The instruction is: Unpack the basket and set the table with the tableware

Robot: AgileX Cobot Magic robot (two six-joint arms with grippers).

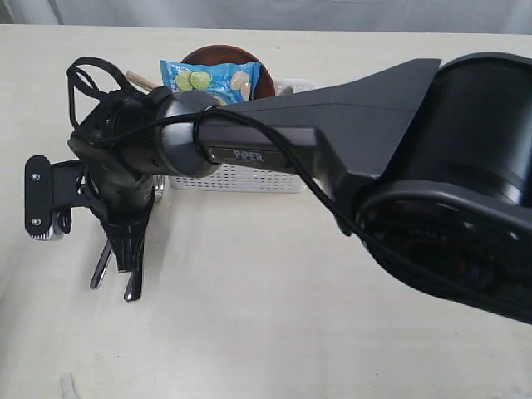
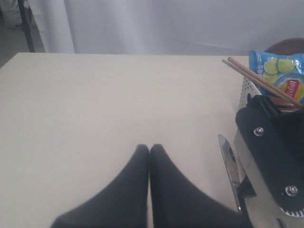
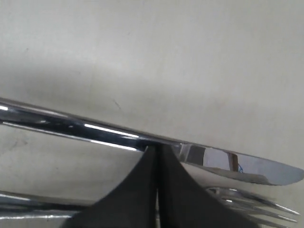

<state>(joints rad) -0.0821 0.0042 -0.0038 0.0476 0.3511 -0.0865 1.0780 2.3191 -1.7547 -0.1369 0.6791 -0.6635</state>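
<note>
The knife (image 3: 95, 130) and fork (image 3: 247, 197) lie flat on the table (image 2: 95, 104), side by side and nearly parallel, blade tip and tines pointing the same way. In the exterior view they sit at the lower left. Their long axes run up and down the frame with a slight lean, and the handles point toward the bottom edge.

The right gripper (image 3: 156, 148) reaches across from the right side. Its jaws are pressed together with nothing between them. The tips are at the knife where handle meets blade, but I cannot tell whether they touch it.

The left gripper (image 2: 149, 148) is also fully closed and holds nothing, over a bare part of the table beside the knife.

The basket (image 1: 241, 179) stands at the upper middle of the exterior view, partly behind the arm. It holds a chip bag (image 1: 212, 77), a plate (image 1: 220, 51) and chopsticks (image 2: 261, 80) that slant out over its rim.
</note>
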